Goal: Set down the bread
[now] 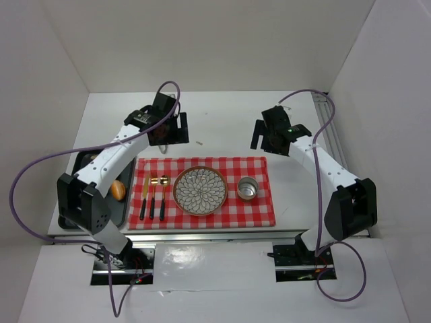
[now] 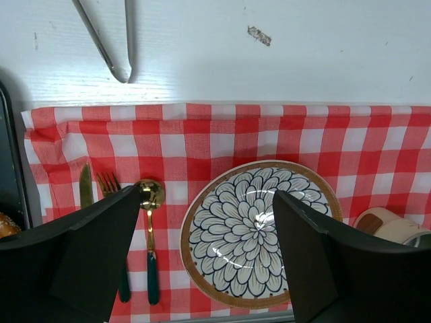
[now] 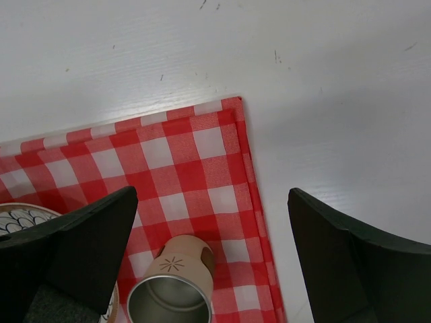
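The pale flat bread slice is not in view. A darker orange-brown roll (image 1: 118, 190) lies in the dark tray (image 1: 124, 210) at the left; its edge shows in the left wrist view (image 2: 5, 226). The patterned plate (image 1: 200, 190) sits empty on the red checked cloth (image 1: 259, 208), also in the left wrist view (image 2: 259, 235). My left gripper (image 1: 168, 129) is open and empty, hovering above the cloth's far edge (image 2: 207, 196). My right gripper (image 1: 269, 136) is open and empty above the cloth's far right corner (image 3: 213, 195).
A gold knife, fork and spoon (image 1: 153, 195) lie left of the plate. A tan metal cup (image 1: 247, 188) stands right of it (image 3: 172, 289). Metal tongs (image 2: 111, 40) lie on the white table beyond the cloth. White walls enclose the table.
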Controlling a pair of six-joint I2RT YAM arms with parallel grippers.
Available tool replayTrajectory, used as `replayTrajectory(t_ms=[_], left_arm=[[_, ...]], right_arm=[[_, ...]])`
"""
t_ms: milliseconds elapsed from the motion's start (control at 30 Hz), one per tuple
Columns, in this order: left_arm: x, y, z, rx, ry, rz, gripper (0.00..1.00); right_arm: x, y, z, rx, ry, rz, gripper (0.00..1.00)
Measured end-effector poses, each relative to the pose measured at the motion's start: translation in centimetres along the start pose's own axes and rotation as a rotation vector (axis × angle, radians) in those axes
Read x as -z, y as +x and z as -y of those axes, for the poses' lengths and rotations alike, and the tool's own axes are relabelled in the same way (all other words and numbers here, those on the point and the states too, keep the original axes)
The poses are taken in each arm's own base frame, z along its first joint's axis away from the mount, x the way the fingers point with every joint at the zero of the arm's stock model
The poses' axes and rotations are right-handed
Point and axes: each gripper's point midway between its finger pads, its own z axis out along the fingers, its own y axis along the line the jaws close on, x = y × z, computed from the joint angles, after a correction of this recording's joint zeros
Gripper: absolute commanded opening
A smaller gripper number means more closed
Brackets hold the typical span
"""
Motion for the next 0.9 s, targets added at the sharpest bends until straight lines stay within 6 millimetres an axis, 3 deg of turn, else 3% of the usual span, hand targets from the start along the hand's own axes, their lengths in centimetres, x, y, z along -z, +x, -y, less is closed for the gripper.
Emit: replayTrajectory(t_ms=[300, 433, 633, 800, 900], left_arm=[[-1.7, -0.2, 0.1, -0.010, -0.029, -0.010, 0.94], [-3.9, -1.5, 0.5, -0.012, -0.070, -0.009, 0.94], [-9.1, -2.3, 1.0, -0.003, -0.112, -0.050, 0.94], [-13.0, -0.7, -0.9, 0.037, -0.162, -0.130, 0.94], [-13.8, -0.7, -2.8, 0.072, -0.190, -0.144, 0.94]], right_arm=[[0.0, 0.0, 0.0, 0.001, 0.000, -0.001, 1.00], [0.0, 0.0, 0.0, 0.001, 0.000, -0.001, 1.00], [0.0, 0.0, -0.1, -0.001, -0.007, -0.001, 1.00], [-0.1, -0.1, 0.1, -0.006, -0.004, -0.001, 1.00], [-0.1, -0.1, 0.1, -0.007, -0.003, -0.001, 1.00]])
